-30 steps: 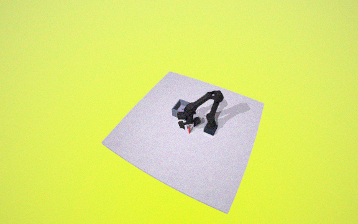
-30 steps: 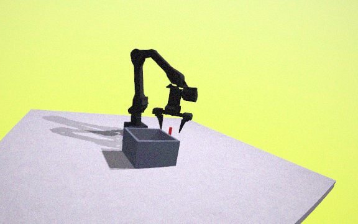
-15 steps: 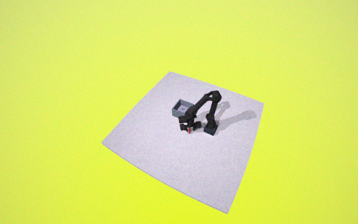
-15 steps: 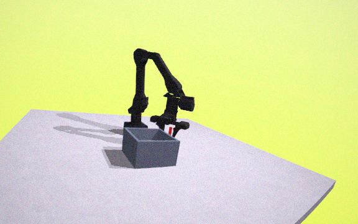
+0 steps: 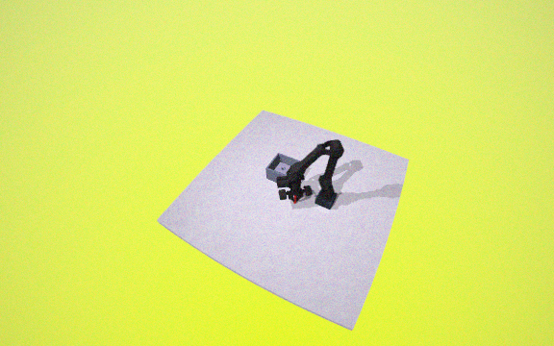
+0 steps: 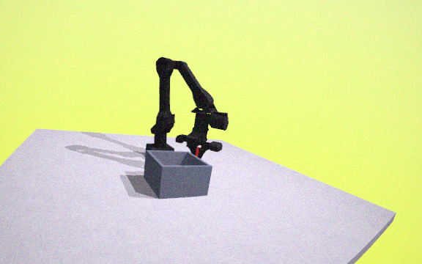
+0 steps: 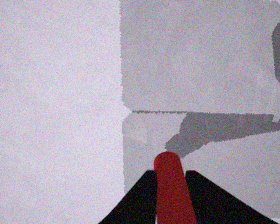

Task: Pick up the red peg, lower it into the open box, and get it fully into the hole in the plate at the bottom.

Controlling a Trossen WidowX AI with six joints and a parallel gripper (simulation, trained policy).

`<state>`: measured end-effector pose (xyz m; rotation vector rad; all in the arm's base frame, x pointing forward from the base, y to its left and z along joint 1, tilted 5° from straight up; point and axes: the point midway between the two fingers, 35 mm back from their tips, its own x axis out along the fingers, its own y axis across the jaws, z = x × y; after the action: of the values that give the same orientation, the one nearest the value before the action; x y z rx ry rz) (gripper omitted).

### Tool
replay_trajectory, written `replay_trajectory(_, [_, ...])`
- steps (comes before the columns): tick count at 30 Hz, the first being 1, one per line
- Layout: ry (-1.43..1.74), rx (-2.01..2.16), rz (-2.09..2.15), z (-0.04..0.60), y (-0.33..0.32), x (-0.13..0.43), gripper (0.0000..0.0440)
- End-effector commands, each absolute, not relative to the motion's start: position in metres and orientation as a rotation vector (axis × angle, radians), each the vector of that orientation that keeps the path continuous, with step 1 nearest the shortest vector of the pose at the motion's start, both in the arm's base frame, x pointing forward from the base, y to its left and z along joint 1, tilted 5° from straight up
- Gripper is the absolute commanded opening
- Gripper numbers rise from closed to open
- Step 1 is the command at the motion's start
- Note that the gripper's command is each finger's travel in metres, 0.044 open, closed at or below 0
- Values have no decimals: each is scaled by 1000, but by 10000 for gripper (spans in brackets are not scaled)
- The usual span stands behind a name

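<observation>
My gripper (image 7: 170, 179) is shut on the red peg (image 5: 295, 199) (image 6: 197, 151) (image 7: 173, 195), which shows between the two black fingers in the wrist view. The peg's far end sticks out past the fingertips there. In the exterior view the gripper is low behind the open box, whose wall hides the peg's lower part. I cannot tell whether the peg touches the table. The blue-grey open box (image 5: 277, 175) (image 6: 185, 183) stands beside the gripper. The plate (image 5: 278, 165) with a dark hole shows at its bottom in the top view.
The arm's base (image 5: 326, 200) (image 6: 160, 147) stands on the pale table (image 5: 258, 240) (image 6: 86, 227), close to the gripper and the box. The box's raised walls are between the gripper and the plate. The arm's shadows fall across the table.
</observation>
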<state>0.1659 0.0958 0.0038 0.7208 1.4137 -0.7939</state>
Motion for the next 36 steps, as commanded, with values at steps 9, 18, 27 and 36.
replay_trajectory(9, [1307, 656, -697, 43, 82, 184, 0])
replay_trajectory(18, [1230, 610, -639, 79, 70, 202, 0])
replay_trajectory(27, [1159, 585, -621, 114, 53, 225, 0])
replay_trajectory(36, [1116, 601, -656, 126, 26, 247, 0])
